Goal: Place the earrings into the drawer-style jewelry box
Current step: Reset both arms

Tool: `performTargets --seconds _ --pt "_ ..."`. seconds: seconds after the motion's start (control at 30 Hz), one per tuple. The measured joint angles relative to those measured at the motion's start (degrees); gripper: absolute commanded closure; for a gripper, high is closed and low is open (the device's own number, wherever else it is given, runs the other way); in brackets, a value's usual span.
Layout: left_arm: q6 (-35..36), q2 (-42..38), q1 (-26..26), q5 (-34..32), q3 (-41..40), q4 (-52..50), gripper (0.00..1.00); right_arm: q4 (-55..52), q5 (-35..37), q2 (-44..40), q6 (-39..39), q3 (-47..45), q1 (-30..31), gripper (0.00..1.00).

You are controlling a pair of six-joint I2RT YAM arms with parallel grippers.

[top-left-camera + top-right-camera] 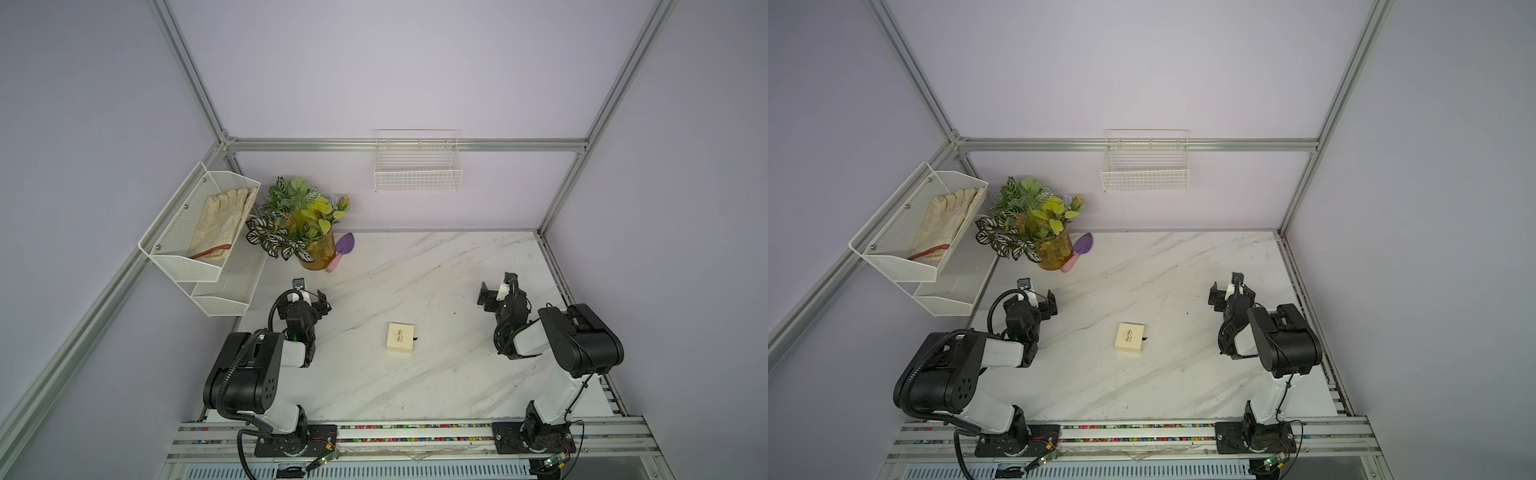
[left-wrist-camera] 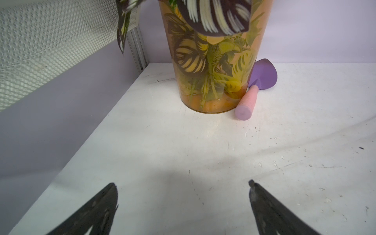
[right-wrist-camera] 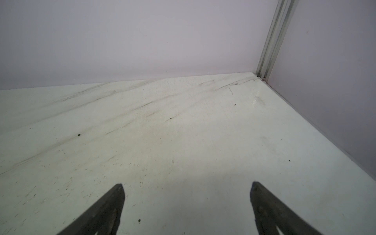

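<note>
The drawer-style jewelry box (image 1: 400, 337) (image 1: 1129, 338) is a small cream square with dark script on its lid. It lies mid-table between the two arms in both top views, its black pull tab (image 1: 415, 339) sticking out on its right side. The earrings do not show in any view. My left gripper (image 1: 309, 294) (image 2: 183, 184) is open over bare table left of the box, facing the plant pot. My right gripper (image 1: 496, 289) (image 3: 186, 185) is open over bare table right of the box, facing the back right corner. Nothing sits between either pair of fingers.
An orange translucent pot with a leafy plant (image 1: 316, 249) (image 2: 211, 67) stands at the back left. A purple trowel with a pink handle (image 1: 343, 249) (image 2: 247, 101) lies beside it. A white mesh shelf holding gloves (image 1: 199, 224) hangs on the left wall. A wire basket (image 1: 417, 166) hangs on the back wall.
</note>
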Motion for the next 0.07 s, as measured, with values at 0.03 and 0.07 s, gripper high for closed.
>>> performTargets --seconds 0.03,0.07 --pt "0.0 0.0 0.0 0.0 0.0 0.0 0.00 -0.4 -0.4 0.0 0.1 0.2 -0.1 0.03" --pt "0.0 0.0 0.0 0.0 0.0 -0.1 0.00 -0.6 -0.5 0.0 0.1 0.4 -0.2 0.03"
